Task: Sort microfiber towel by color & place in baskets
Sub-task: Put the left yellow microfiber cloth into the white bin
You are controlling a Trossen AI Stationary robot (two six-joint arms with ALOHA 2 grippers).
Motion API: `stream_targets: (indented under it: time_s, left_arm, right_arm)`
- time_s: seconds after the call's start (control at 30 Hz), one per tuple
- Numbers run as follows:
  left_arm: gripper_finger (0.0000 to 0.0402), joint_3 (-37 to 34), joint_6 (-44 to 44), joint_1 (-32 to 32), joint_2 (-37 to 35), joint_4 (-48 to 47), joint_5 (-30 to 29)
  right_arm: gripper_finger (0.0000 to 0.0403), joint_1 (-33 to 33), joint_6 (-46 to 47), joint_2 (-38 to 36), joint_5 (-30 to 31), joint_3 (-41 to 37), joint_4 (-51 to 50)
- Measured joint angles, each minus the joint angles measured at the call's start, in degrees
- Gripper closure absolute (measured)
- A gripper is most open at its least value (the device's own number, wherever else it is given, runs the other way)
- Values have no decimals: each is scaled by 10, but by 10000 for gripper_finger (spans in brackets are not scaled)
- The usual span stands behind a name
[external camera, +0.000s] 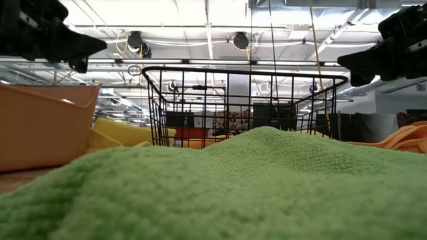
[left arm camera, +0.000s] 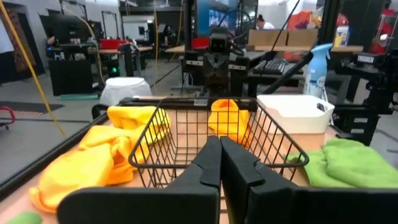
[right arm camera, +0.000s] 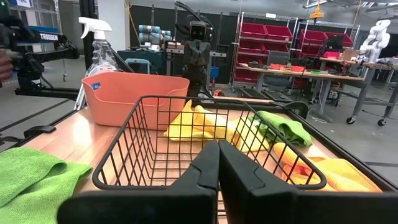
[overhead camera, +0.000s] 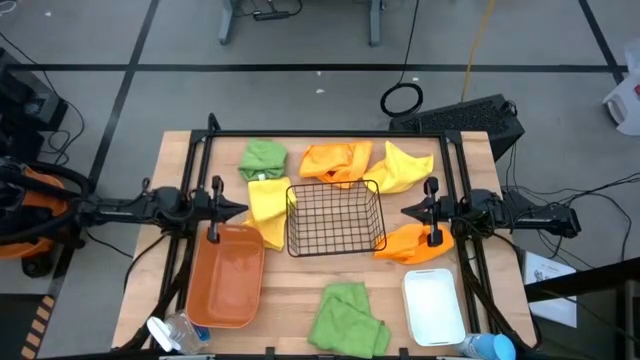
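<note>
Left gripper: fingers pressed together, holding nothing; it hangs above the table just off one side of the wire basket, pointing at it.
Right gripper: fingers also together and empty; it faces the left gripper from the opposite side of the basket.
Wire basket: black mesh, between the two grippers, directly ahead of both fingertips; nothing in it.
Orange bin: beside the left gripper, under its wrist, on the near side of the table.
White bin: on the right gripper's side, nearer the table's front edge than the gripper.
Yellow towel: just under and ahead of the left gripper, touching the basket's side.
Second yellow towel: beyond the right gripper, toward the far edge.
Orange towel: behind the basket, between both grippers' lines of reach.
Second orange towel: right under the right gripper, at the basket's corner.
Green towel: past the left gripper, at the far edge.
Second green towel: at the front edge, between the two bins.
</note>
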Motion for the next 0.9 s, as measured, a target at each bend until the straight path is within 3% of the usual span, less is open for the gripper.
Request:
stream_targets:
  time_s: [0.27, 0.73, 0.9]
  left_arm:
    - [400, 130, 16, 0, 86, -21, -18]
    - [401, 491, 48, 0, 343, -219, -23]
    - [401, 582, 44, 0, 422, -271, -23]
  right_arm:
    - [403, 0, 0, 0, 0, 0, 0]
    - [403, 0, 0, 0, 1, 0, 1]
    - [403, 0, 0, 0, 1, 0, 1]
